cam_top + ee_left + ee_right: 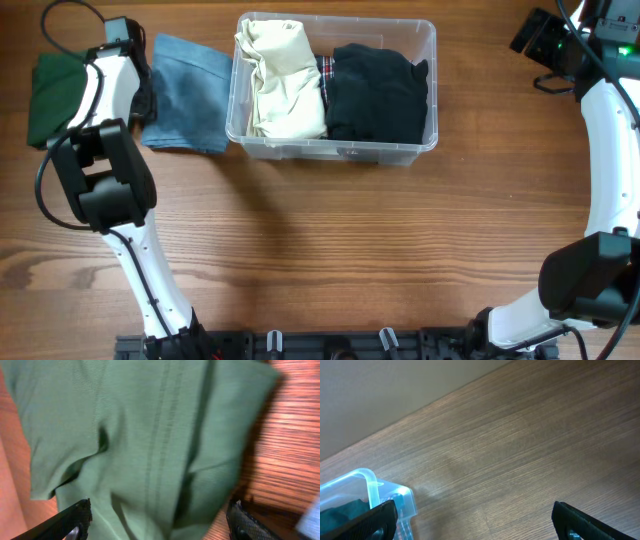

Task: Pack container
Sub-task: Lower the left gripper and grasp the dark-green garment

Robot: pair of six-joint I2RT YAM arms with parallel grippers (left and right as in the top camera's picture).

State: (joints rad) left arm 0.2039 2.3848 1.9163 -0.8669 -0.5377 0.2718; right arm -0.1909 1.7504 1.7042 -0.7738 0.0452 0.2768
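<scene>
The left hand (160, 520), fingers spread and empty, hung close over the green garment (150, 435). Off to its right lay the blue garment (185, 95), then the container (335, 150), long side running crosswise and part filled. The right hand (477, 520), also open, sat farther off.

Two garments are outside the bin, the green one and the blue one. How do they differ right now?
The green garment is dark; the blue garment is a paler grey-blue. The green garment lies farthest left, the blue garment right beside the container. The open left pincer hangs over the green garment, not the blue garment. Both lie folded on the table.
</scene>
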